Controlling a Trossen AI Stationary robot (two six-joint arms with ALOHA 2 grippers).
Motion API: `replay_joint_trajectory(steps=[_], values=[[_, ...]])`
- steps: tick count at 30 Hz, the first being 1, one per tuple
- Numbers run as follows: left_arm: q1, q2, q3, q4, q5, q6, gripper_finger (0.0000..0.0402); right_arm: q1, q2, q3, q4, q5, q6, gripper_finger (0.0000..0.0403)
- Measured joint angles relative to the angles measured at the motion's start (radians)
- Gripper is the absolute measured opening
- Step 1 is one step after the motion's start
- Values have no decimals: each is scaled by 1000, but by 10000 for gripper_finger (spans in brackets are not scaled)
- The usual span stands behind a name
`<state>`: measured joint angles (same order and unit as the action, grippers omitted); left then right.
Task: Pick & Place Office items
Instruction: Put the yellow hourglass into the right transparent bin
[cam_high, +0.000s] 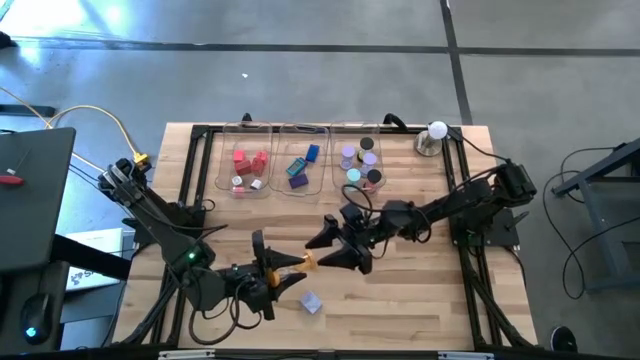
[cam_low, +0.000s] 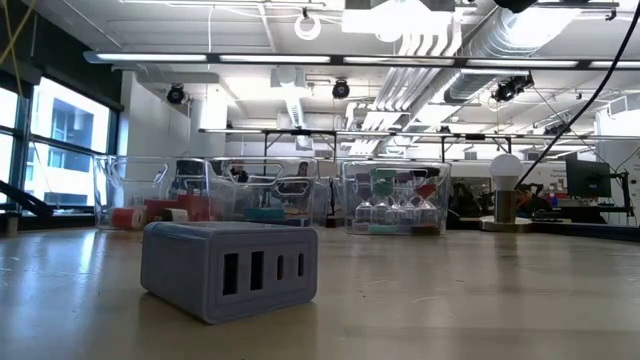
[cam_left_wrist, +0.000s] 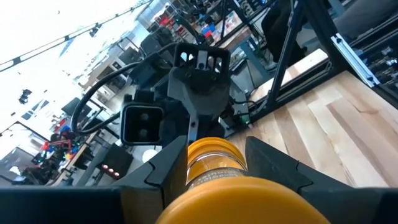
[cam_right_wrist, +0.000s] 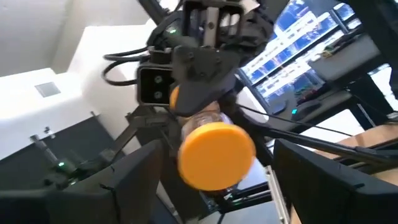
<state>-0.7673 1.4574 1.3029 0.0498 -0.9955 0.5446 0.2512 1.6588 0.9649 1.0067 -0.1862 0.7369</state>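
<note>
Most of the sorting looked finished. Three clear plastic trays sat in a row at the far side of the wooden table (cam_high: 420, 300). The left tray (cam_high: 243, 160) held red and pink blocks (cam_high: 248, 162), the middle tray (cam_high: 301, 160) held blue, teal and purple blocks (cam_high: 302, 166), and the right tray (cam_high: 360, 158) held sand timers with purple, teal and black round ends (cam_high: 361, 162).

Two pieces were still out. One was a small cylinder with an orange end and a clear middle (cam_left_wrist: 211, 168), lifted off the table near its centre. The left gripper (cam_high: 297, 270) was clenched on it, fingers (cam_left_wrist: 273, 168) pressing either side. The right gripper (cam_high: 322, 248) faced it end-on from just beside, jaws spread wide around the orange end without touching, as the right wrist view showed; this read as a hand-over about to happen.

The other was a pale grey-purple block with slots in its side (cam_low: 228, 270), lying alone on the near part of the table, well apart from the trays. It would likely be the last to go.

A white ball on a metal base (cam_high: 434, 138) stood at the far right corner, untouched.
</note>
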Motion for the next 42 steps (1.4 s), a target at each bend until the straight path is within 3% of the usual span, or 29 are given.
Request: replay_joint_trajectory(steps=[35, 42], values=[[129, 0, 0, 27, 212, 17, 148, 6, 0, 0, 15, -26, -62, 297], [140, 0, 0, 26, 219, 16, 148, 10, 0, 0, 14, -26, -112, 266]])
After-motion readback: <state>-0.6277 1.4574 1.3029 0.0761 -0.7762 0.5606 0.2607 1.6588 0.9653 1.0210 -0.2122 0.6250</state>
